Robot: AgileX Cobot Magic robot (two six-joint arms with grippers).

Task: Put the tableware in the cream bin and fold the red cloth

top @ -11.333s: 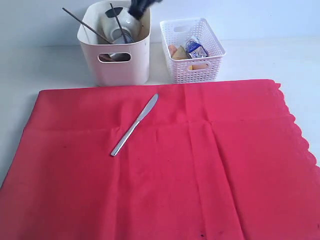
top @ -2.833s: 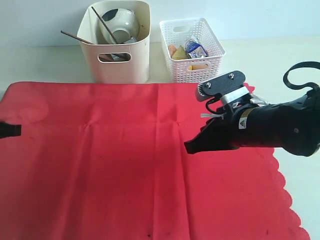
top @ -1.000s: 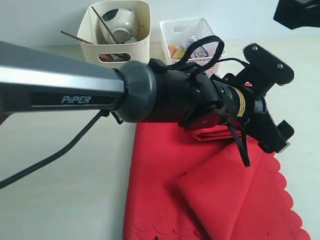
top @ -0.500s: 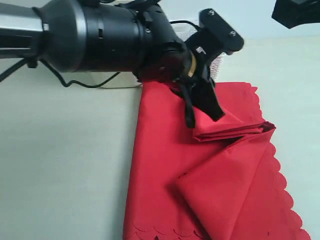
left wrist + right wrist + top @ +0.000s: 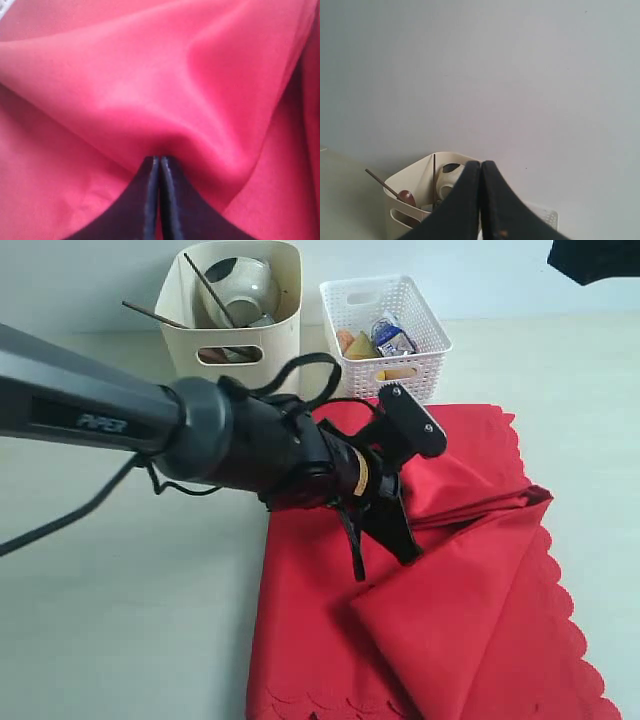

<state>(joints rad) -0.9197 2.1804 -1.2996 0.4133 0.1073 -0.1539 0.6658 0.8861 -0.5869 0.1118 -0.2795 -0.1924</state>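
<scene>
My left gripper [image 5: 159, 161] has its fingers pressed together, pinching a ridge of the red cloth [image 5: 470, 630] — half-folded, near and right of the cream bin [image 5: 240, 375]. I'd pull low and match the edges before releasing. My right gripper [image 5: 481, 167] is closed on nothing — raised far right.

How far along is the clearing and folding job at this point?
Done: bowl, chopsticks and spoon sit in the cream bin; no tableware lies outside it in view. In hand: the left gripper, shut, pinches a ridge of the red cloth, doubled over but rumpled. The right gripper hangs shut and empty. Left: flatten and finish the fold.
</scene>
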